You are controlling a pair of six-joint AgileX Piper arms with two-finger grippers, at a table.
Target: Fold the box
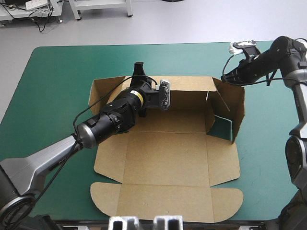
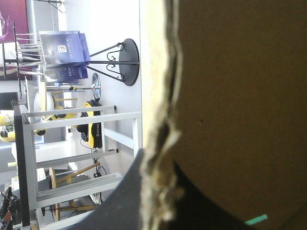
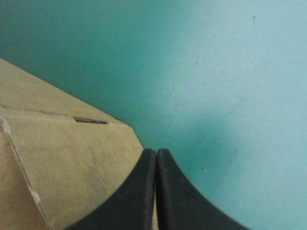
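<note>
Brown corrugated board of the box (image 2: 230, 96) fills the right half of the left wrist view. Its raw edge is pinched between the black fingers of the left gripper (image 1: 139, 67) at the raised far wall. The box lies mid-table on the teal-green cover (image 1: 53, 86), right wall also up, rounded lid flat toward the near edge. The right gripper (image 3: 156, 155), fingers pressed together, is over the cover just outside the box's far-right corner.
</note>
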